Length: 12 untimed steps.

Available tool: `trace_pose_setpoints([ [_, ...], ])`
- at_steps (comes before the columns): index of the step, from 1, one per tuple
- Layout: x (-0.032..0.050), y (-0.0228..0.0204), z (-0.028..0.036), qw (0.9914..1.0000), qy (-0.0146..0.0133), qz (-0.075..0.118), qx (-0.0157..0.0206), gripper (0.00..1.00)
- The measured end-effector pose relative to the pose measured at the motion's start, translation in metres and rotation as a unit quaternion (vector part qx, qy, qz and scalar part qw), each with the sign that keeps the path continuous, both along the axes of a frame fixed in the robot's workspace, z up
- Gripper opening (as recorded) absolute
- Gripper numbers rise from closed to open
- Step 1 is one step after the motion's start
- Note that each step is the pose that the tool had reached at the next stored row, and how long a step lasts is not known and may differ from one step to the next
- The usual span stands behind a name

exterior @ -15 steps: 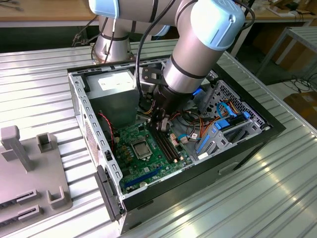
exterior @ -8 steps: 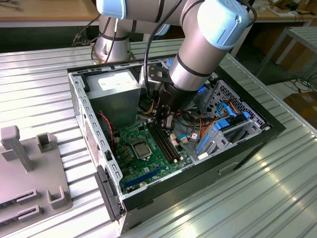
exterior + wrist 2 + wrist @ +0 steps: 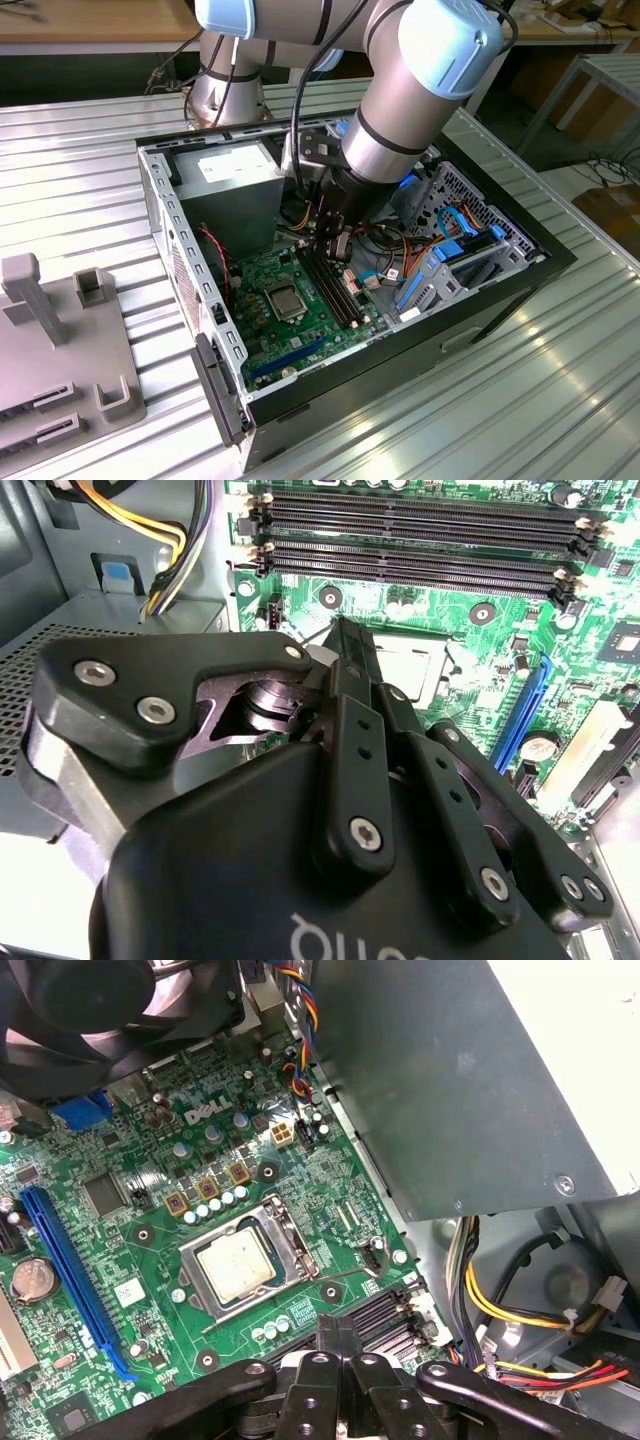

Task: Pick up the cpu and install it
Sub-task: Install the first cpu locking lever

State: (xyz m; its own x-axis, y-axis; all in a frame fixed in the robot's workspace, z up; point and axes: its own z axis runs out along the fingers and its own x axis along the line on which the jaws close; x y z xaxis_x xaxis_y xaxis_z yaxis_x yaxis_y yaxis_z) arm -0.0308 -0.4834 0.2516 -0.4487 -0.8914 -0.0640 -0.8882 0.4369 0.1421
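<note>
The cpu (image 3: 235, 1265), a small square chip with a pale metal face, lies flat in the socket of the green circuit board (image 3: 150, 1260) inside the open computer case. It also appears in the exterior view (image 3: 285, 297), and one part of it shows past the fingers in the second wrist view (image 3: 412, 668). My gripper (image 3: 336, 1326) hangs above the board next to the black memory slots (image 3: 420, 540), off to one side of the socket. Its two fingers are pressed together with nothing between them. In the exterior view the gripper (image 3: 334, 252) is over the slots.
The grey power supply box (image 3: 235, 190) and bundles of coloured cables (image 3: 500, 1300) crowd one side of the case. A black fan (image 3: 90, 1000), a blue expansion slot (image 3: 70, 1280) and blue drive brackets (image 3: 455, 255) ring the board. A grey fixture (image 3: 60, 340) sits on the ribbed metal table.
</note>
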Motion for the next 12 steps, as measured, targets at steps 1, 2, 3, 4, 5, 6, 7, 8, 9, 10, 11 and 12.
trace_pose_setpoints([
  [1,0.0002,0.0,-0.0001,1.0,0.0,0.0,0.0,0.11],
  [2,0.0004,0.0,-0.0001,1.0,0.0,0.0,0.0,0.11],
  [3,0.0005,0.0,-0.0001,1.0,0.0,0.0,0.0,0.11],
  [4,0.0005,0.0,-0.0001,1.0,0.0,0.0,0.0,0.11],
  [5,0.0005,0.0,-0.0001,1.0,0.0,0.0,0.0,0.11],
  [6,0.0005,0.0,-0.0001,1.0,0.0,0.0,0.0,0.11],
  [7,0.0005,0.0,-0.0001,1.0,0.0,0.0,0.0,0.11],
  [8,0.0005,0.0,-0.0001,1.0,0.0,0.0,0.0,0.11],
  [9,0.0005,0.0,-0.0001,1.0,0.0,0.0,0.0,0.11],
  [10,0.0006,0.0,-0.0002,1.0,0.0,0.0,0.0,0.11],
  [11,0.0006,0.0,-0.0002,1.0,0.0,0.0,0.0,0.11],
  [12,0.0006,0.0001,-0.0004,1.0,-0.0001,0.0,0.0001,0.11],
])
